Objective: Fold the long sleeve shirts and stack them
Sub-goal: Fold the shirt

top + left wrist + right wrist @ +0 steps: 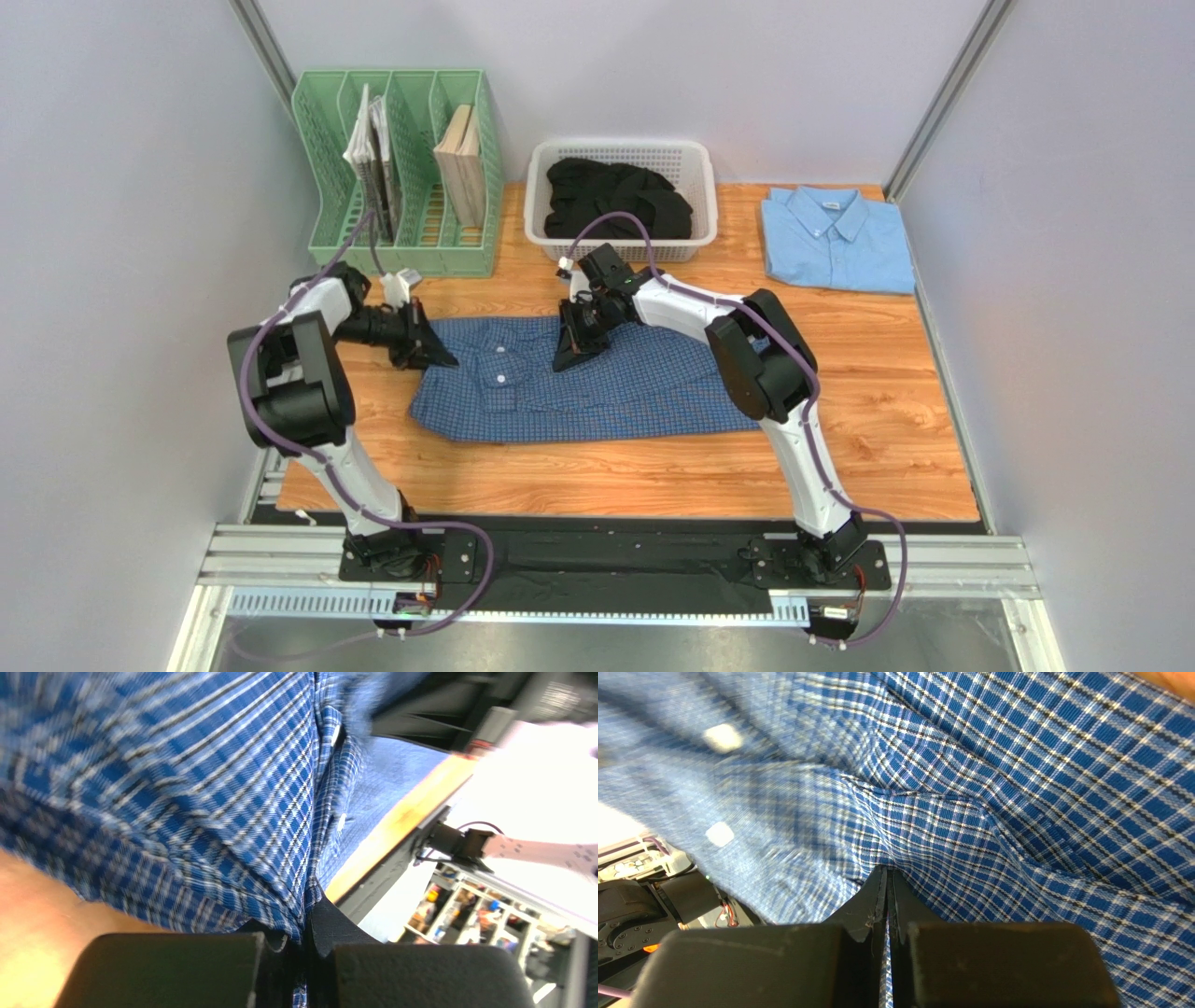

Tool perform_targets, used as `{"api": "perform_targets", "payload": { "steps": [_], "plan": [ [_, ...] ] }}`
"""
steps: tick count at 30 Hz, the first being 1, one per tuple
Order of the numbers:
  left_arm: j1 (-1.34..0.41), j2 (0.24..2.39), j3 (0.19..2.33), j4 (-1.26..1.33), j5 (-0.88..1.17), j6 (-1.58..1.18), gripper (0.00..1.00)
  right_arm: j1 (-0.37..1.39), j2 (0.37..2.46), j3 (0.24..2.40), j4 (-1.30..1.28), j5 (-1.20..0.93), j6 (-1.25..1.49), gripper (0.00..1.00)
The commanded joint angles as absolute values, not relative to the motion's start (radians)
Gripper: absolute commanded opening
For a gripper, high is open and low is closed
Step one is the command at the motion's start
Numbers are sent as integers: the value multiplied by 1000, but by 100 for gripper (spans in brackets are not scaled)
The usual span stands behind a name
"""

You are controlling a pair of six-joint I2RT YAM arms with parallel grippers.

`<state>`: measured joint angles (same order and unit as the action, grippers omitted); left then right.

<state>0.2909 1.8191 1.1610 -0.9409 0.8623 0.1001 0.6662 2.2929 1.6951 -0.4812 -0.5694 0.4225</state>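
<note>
Nearest the bases, the dark blue check shirt lies spread across the middle of the counter, hem end to the left, its near edge flat on the wood.

Both arms have their fingers on it. The left fingers are clamped on cloth at the middle of the hem end. The left wrist view confirms this: the fingers are closed with checked fabric pinched between them. The right fingers are shut on top of the cloth near the shirt's middle, and in the right wrist view the fingers meet on a gathered pleat of fabric.

Judgement: one grip on the left end and one hand on the middle suit folding the left end over, so a fold is in hand.

Pose: the left arm has its elbow raised and its forearm reaching right. The right arm has its elbow high over the shirt's right end, its forearm running left and its wrist angled down.

Further back stand a green rack holding books and a white basket holding dark clothing. At the far right the light blue shirt lies folded, well apart, the likely base of the stack
</note>
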Motion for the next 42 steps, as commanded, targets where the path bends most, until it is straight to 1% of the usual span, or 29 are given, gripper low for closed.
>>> {"api": "perform_targets", "payload": {
  "steps": [1, 8, 12, 15, 17, 18, 19, 20, 21, 22, 23, 24, 27, 30, 35, 39, 42],
  "plan": [
    [278, 1694, 1212, -1020, 998, 149, 0, 669, 2342, 1660, -514, -446, 403, 1],
    [241, 1667, 1226, -1061, 1032, 160, 0, 670, 2344, 1667, -512, -453, 410, 2],
    [192, 1645, 1230, -1052, 1025, 147, 0, 672, 2333, 1683, -512, -483, 413, 2],
    [175, 1643, 1227, -1029, 1012, 112, 0, 676, 2318, 1698, -511, -491, 417, 2],
    [178, 1646, 1230, -1011, 945, 74, 1, 676, 2313, 1703, -517, -488, 417, 3],
    [181, 1644, 1232, -987, 908, 58, 7, 678, 2315, 1707, -523, -486, 417, 3],
    [190, 1643, 1229, -968, 846, 45, 24, 677, 2316, 1709, -525, -488, 413, 3],
    [215, 1643, 1229, -957, 801, 20, 35, 676, 2313, 1706, -529, -488, 411, 3],
    [230, 1649, 1232, -945, 758, 14, 43, 676, 2312, 1701, -529, -486, 411, 3],
    [245, 1658, 1233, -948, 712, 17, 55, 676, 2309, 1698, -528, -489, 414, 3],
    [280, 1667, 1233, -945, 703, 20, 58, 676, 2306, 1698, -528, -491, 414, 3],
    [291, 1692, 1233, -953, 689, 41, 72, 676, 2307, 1698, -528, -497, 416, 3],
    [318, 1753, 1239, -976, 661, 116, 78, 678, 2303, 1700, -528, -500, 417, 3],
    [321, 1816, 1246, -974, 634, 166, 81, 678, 2304, 1703, -526, -503, 420, 3],
    [333, 1876, 1272, -924, 546, 219, 82, 678, 2301, 1694, -529, -502, 413, 3],
    [330, 1943, 1328, -972, 593, 258, 84, 678, 2309, 1693, -529, -503, 414, 4],
    [304, 1959, 1350, -1003, 595, 256, 83, 680, 2318, 1703, -525, -502, 420, 3]
  ]
}}
